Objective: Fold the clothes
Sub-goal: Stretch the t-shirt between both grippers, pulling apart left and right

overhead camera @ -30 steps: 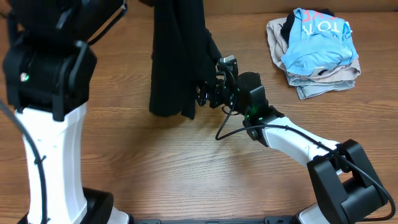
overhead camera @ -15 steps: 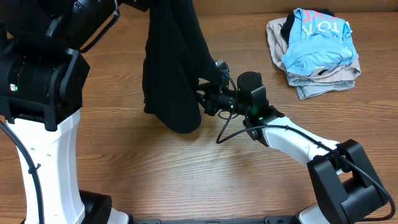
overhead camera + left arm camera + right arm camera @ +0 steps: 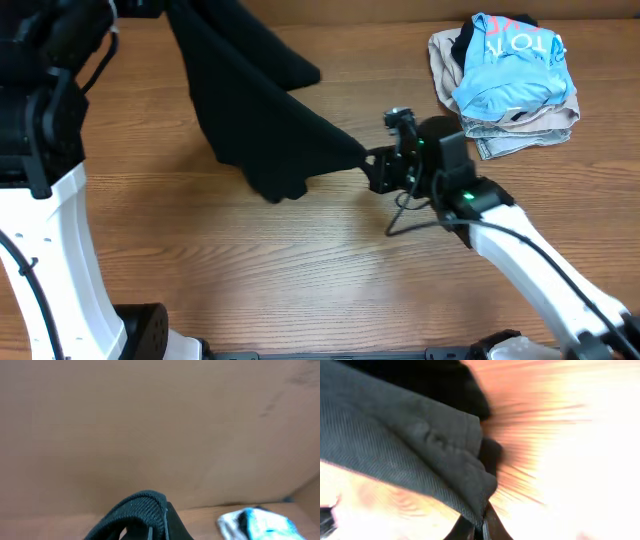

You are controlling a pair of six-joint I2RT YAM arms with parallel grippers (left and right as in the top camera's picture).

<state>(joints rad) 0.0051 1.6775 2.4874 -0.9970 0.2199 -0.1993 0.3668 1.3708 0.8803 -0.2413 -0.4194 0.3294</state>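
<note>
The clothes [image 3: 255, 125], one limp black garment, hang stretched in the air from the top left down to the table's middle. My right gripper [image 3: 372, 168] is shut on the garment's lower right corner, well above the wood. In the right wrist view the dark fabric [image 3: 405, 435] runs from the upper left down into the pinched gripper [image 3: 483, 529]. In the left wrist view my left gripper [image 3: 156, 527] is shut on a ribbed black edge of the clothes [image 3: 137, 507], which drapes over the fingers. In the overhead view the left fingers are hidden at the top edge.
A pile with a light blue shirt [image 3: 510, 60] on beige folded garments [image 3: 525, 125] lies at the back right, also in the left wrist view [image 3: 255, 522]. The left arm's white column [image 3: 50, 250] stands at the left. Bare wooden table [image 3: 300, 280] lies in front.
My right gripper went from open to shut on the garment's lower edge and pulled it rightward. The left arm swung left, so the hanging garment now spreads out between the two.
</note>
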